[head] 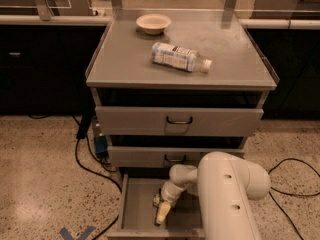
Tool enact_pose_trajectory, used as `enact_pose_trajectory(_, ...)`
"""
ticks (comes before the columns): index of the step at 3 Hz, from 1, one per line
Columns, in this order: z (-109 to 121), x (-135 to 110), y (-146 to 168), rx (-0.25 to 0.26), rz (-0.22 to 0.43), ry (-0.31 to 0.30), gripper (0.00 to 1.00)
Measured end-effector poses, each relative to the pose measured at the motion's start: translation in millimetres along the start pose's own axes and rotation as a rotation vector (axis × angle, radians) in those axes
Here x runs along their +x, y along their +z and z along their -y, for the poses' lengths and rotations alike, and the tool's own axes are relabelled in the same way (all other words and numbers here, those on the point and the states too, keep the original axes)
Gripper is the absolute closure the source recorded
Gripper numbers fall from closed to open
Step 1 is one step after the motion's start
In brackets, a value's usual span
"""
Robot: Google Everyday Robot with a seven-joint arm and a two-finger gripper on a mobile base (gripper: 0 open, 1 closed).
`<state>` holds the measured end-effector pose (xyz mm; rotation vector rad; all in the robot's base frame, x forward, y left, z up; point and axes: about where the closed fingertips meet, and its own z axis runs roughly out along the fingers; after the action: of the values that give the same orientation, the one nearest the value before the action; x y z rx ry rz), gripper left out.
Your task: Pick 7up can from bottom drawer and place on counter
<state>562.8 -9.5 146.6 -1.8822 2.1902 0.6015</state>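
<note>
The grey metal drawer cabinet [180,121] stands in the middle of the speckled floor [40,184], against a long pale ledge [50,20] with dark cabinets beneath it. In front of it, low on the right, is the robot's thick white arm [227,196]. Its big rounded segment rises from the bottom edge of the view, and a slimmer forearm bends left and down into the bottom drawer [136,209], which is pulled out. The two upper drawers, each with a dark curved handle [179,120], sit nearly closed.

The counter [125,59] carries a clear plastic bottle [180,57] lying on its side near the middle, cap pointing right. Its label is white and blue, but I cannot read any of the writing on it. Behind it, toward the back left, stands a small cream bowl [153,23].

Black cables [85,156] trail over the floor to the left of the cabinet, and another loops on the right.

The gripper [163,213] hangs tip-down over the grey drawer floor, a pale yellowish end below the white wrist. Whether it is clamped or loose I cannot tell. A small shiny thing pressed against its left side looks like the 7up can [156,200]. It is mostly hidden, with no lettering showing, and lies low in the bottom drawer.
</note>
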Motion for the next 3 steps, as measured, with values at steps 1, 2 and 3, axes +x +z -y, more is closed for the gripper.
enact_pose_trajectory(1,0,2,1,0.0,-0.006,0.006,0.0)
enact_pose_trajectory(2,-1,9,8,-0.012,-0.002,0.022,0.0)
enact_pose_trajectory(3,-2,18,20,-0.037,0.003,0.046,0.0)
